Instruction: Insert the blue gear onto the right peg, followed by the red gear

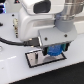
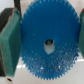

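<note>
Blue gear held over the plate, with misalignment the main risk.
The gripper (image 2: 47, 42) is clamped on the wide, flat, bright blue toothed gear (image 2: 48, 46); below it lies the grey, black-bordered plate (image 1: 34, 58) on the white counter (image 1: 12, 67). The peg seems hidden, so an off-centre descent could jam the hub.

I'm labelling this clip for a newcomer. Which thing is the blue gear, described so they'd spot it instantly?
Find the grey, black-bordered plate on the white table. Right above it hangs the pincer, shut on the blue gear: a bright blue toothed disc with a centre hole, held between two teal pads.
</note>
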